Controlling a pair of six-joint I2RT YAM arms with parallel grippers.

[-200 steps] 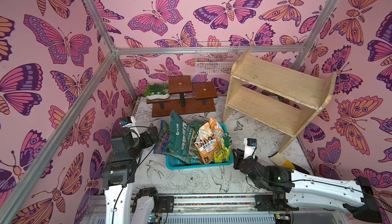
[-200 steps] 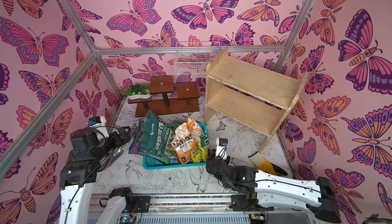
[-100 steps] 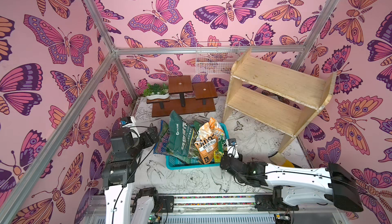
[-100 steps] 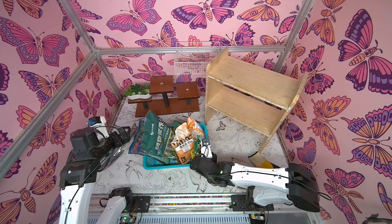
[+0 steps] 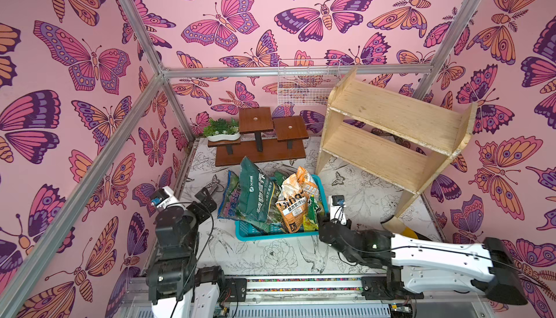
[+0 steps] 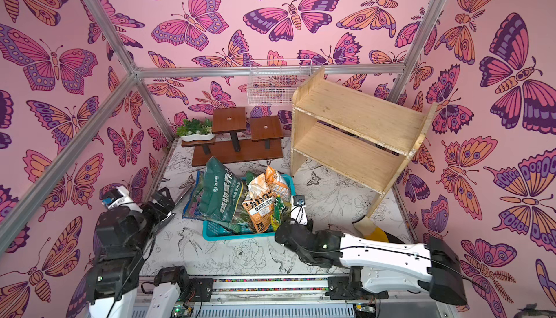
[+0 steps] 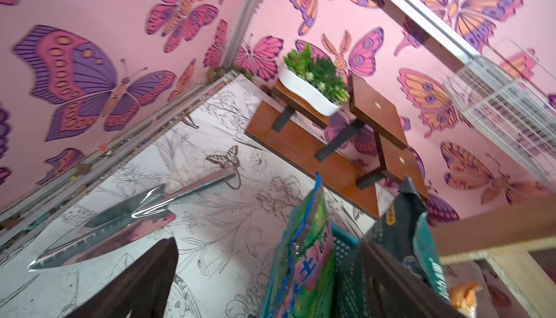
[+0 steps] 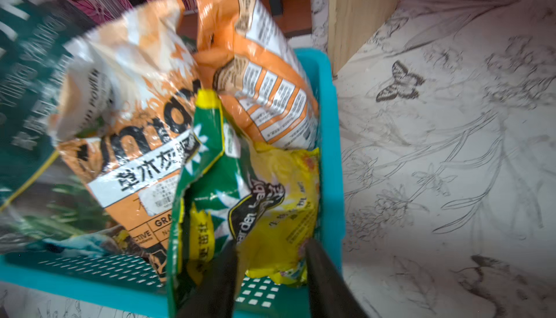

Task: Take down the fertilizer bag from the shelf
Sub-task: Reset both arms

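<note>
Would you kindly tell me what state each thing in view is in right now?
Shelf, upright, both boards bare.
Blue basket, on the table, stuffed with bags.
Yellow bag, crumpled, in the basket's corner.
Right claw, spread around that bag; grip unclear.
Left claw, open, holding nothing.
Trowel, lying flat on the table.
Plant pot, upright on the brown stand.

Your right arm [image 5: 433, 259] had a white shell, black joints and thin black cables; your left arm [image 5: 174, 235] looked mostly black, white near its base
</note>
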